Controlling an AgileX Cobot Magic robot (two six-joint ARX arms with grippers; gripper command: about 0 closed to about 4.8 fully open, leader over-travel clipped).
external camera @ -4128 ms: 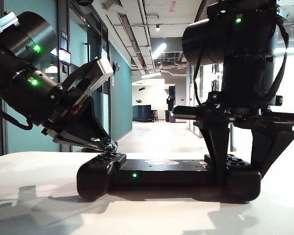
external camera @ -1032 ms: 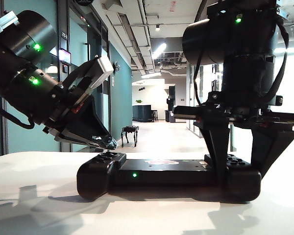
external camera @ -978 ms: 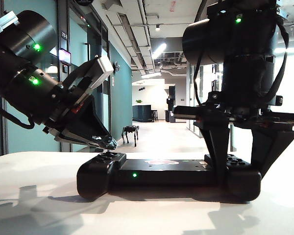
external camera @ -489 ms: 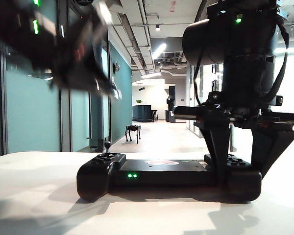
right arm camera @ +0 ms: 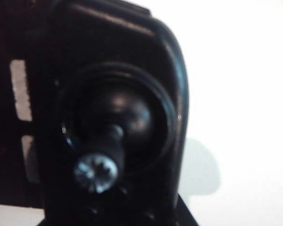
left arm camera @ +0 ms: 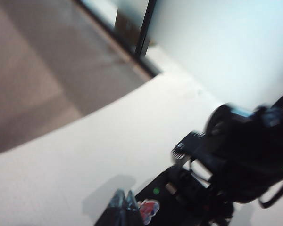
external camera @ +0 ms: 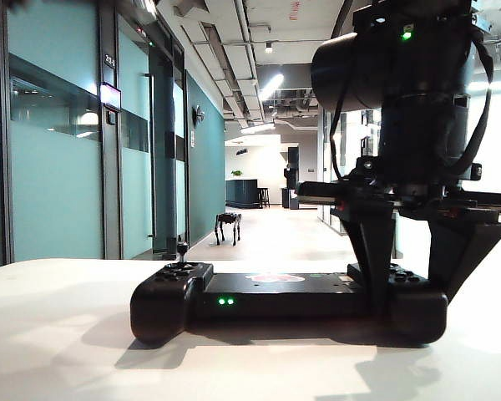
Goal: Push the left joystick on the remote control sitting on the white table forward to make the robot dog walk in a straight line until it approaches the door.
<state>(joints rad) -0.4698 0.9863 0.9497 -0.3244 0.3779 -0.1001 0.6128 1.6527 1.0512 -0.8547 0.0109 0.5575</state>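
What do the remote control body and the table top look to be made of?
The remote control: likely moulded plastic, black, semi-matte, with soft highlights on its rounded handles. The white table: smooth matte white, probably laminate; shadows stay diffuse, no sharp reflections.

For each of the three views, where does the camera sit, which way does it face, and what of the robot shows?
Exterior view: low at table height, facing down the corridor past the remote control; right gripper straddles its right end; robot dog beyond.
Left wrist view: high, tilted down at the white table; left gripper fingertips together.
Right wrist view: pressed close over a thumbstick; right gripper fingertips just visible at the bottom edge.
Shared: the remote control.
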